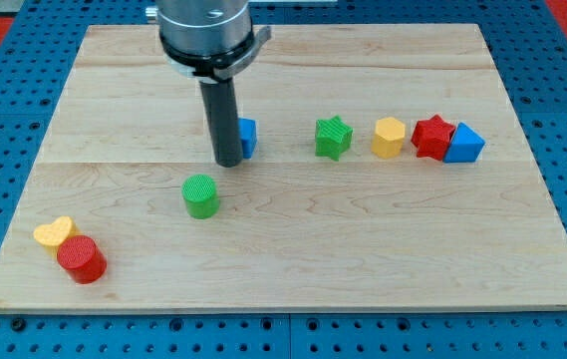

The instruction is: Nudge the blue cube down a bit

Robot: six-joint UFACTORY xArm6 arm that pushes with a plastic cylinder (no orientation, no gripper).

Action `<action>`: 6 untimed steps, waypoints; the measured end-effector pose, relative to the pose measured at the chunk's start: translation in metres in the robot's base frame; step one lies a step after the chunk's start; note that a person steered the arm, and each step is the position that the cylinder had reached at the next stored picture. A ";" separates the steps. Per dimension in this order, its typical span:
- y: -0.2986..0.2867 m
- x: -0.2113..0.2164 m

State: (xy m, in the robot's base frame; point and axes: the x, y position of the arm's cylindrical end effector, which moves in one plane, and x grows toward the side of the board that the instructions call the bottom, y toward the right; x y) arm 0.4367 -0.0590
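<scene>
The blue cube (pixel 247 137) sits on the wooden board (pixel 293 249) left of centre, partly hidden behind my rod. My tip (pixel 228 162) rests on the board just at the cube's left and lower side, touching or nearly touching it. A green cylinder (pixel 201 195) stands below and left of my tip.
A green star (pixel 333 137), a yellow hexagonal block (pixel 389 137), a red star (pixel 431 136) and a blue triangular block (pixel 464 144) form a row to the cube's right. A yellow heart (pixel 54 232) and a red cylinder (pixel 83 259) lie at the lower left.
</scene>
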 end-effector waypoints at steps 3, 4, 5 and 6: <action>0.017 0.030; 0.017 0.060; 0.010 0.053; 0.012 0.015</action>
State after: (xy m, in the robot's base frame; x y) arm 0.4516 -0.0467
